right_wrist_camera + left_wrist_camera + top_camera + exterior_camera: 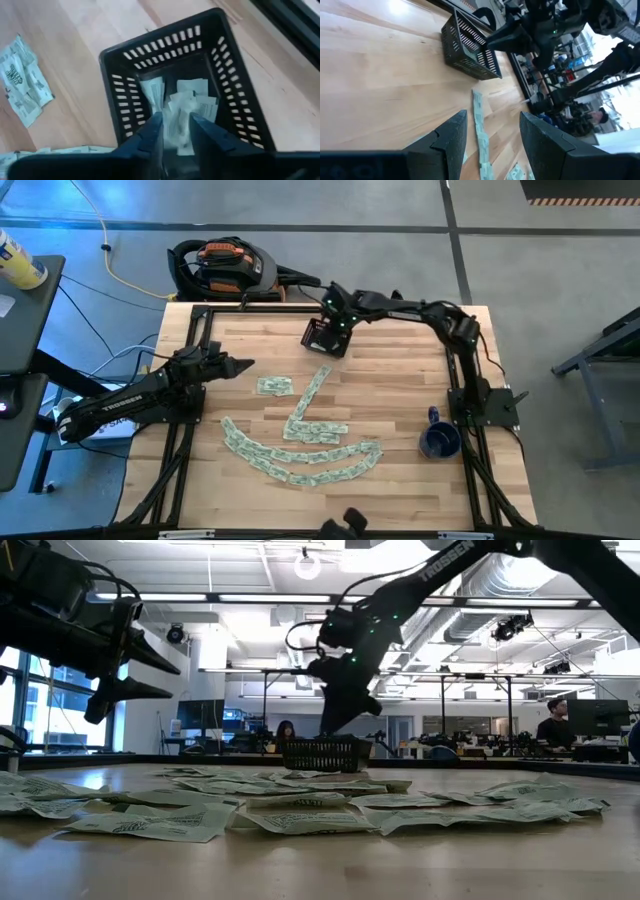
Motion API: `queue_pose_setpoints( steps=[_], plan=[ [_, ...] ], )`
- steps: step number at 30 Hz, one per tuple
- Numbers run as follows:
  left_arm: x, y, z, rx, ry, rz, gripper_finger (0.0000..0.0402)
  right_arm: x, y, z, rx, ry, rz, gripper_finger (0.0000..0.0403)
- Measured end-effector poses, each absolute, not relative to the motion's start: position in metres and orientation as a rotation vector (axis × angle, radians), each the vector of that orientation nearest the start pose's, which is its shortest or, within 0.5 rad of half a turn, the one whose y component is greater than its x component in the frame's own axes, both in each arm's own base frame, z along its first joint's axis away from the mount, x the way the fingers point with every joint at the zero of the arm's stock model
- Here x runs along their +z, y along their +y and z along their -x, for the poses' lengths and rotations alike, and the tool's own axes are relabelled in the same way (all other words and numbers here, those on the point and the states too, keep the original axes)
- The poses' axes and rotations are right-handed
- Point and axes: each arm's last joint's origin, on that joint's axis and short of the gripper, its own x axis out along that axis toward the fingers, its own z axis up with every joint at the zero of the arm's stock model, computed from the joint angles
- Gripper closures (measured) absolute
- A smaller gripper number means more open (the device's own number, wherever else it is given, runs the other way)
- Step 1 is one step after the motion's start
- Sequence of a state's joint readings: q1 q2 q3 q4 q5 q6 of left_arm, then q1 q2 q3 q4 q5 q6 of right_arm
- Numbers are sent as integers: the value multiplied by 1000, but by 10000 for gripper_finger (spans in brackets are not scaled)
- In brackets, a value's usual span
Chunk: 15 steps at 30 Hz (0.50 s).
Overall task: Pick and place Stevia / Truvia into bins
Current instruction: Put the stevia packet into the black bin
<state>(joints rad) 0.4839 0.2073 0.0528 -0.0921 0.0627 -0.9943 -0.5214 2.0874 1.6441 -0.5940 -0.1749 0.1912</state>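
Room: open workshop with ceiling lights and ducts beyond the bench (400,370); a person (552,720) sits at monitors far off in the low view, another person (285,730) shows behind the basket.
Surface: pale wood-plank bench in a black frame.
Basket: small dark slatted basket (326,336) at the far middle of the bench, upright; several sachets already lie inside it, seen in the right wrist view (180,107).
Sachets: many pale green and white sachets (300,445) spread flat on the bench in curved rows toward the near side, with one row running up toward the basket; a small cluster (274,385) lies apart to the left of that row.
Right end effector: right end effector (176,131) hangs directly over the basket's open top, fingers pointing down into it, parted by a narrow gap; a pale sachet shows in that gap, but whether the fingers grip it or it lies in the basket below, I cannot tell.
Left end effector: left end effector (492,137) hovers above the left part of the bench, well apart from the basket, fingers half open with nothing between them, aimed toward the row of sachets and the basket.
Mug: dark blue mug (439,440) stands near the right edge of the bench, beside the right arm's base.
Off the bench: black and orange device (222,265) on the floor past the far edge.
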Motion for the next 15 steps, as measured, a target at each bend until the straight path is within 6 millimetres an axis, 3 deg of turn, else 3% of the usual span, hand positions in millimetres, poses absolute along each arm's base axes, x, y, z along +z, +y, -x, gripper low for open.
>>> queue_pose_setpoints(
  steps=[8,15],
  plan=[
    [155,46,-96,447,57,1020,186,226,-203,-385,-447,1003,-365,207],
    [149,46,-102,353,206,890,186,241,-167,-368,-366,1112,-239,161]
  ],
)
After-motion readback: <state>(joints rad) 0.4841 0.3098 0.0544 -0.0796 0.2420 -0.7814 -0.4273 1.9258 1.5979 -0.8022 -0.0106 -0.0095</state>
